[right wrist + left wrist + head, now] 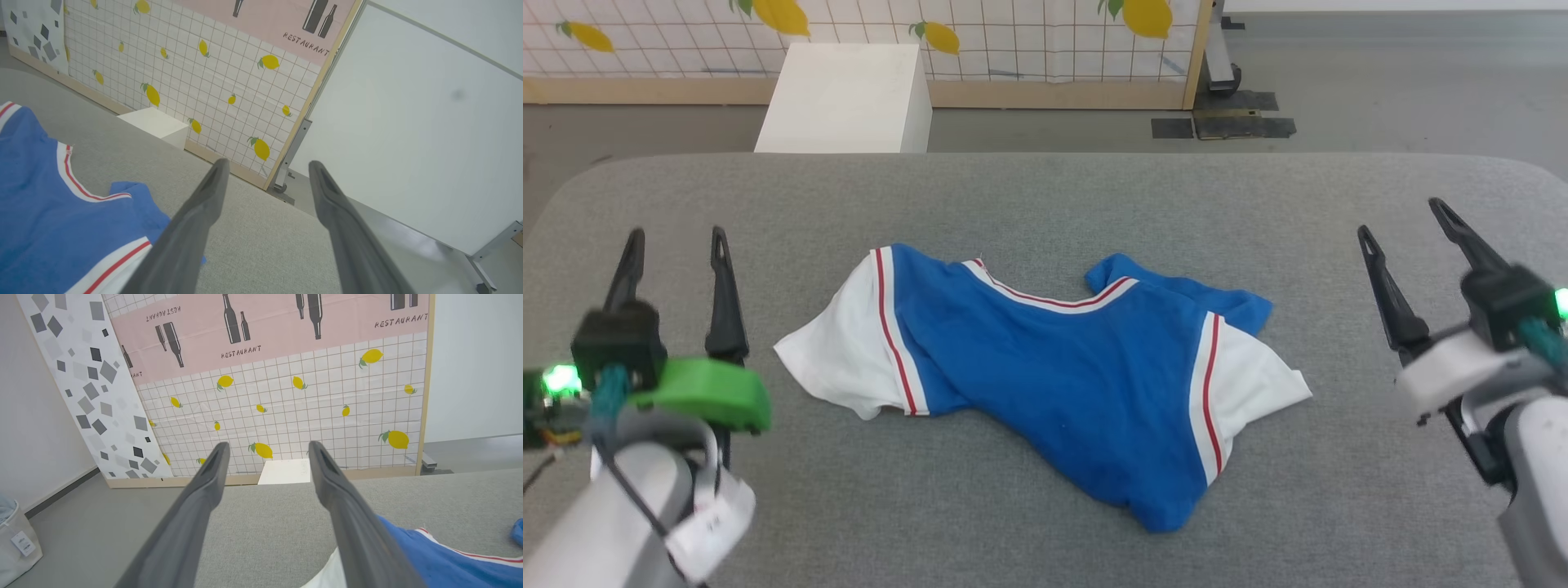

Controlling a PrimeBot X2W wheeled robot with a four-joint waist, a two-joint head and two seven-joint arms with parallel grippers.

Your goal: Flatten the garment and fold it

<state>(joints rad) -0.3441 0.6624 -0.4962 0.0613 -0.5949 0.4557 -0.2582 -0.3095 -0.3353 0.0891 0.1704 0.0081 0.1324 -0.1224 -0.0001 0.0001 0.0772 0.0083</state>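
The garment (pixel 1045 367), a bright blue shirt with white sleeves and red-and-white trim, lies crumpled in the middle of the grey table (pixel 1045 204). One white sleeve points left, the other right, and the blue hem bunches toward the front. My left gripper (pixel 676 245) stands open to the left of the shirt, apart from it, holding nothing. My right gripper (pixel 1401 220) stands open at the far right, also clear of the cloth. The left wrist view shows the shirt (pixel 441 563) at the lower right; the right wrist view shows the shirt (pixel 45 212) at the lower left.
A white box (pixel 849 98) stands on the floor behind the table. A lemon-patterned screen (pixel 1013 41) closes the back, with a metal stand foot (pixel 1225 73) beside it. A pale fabric bin (pixel 16 539) sits on the floor at the left.
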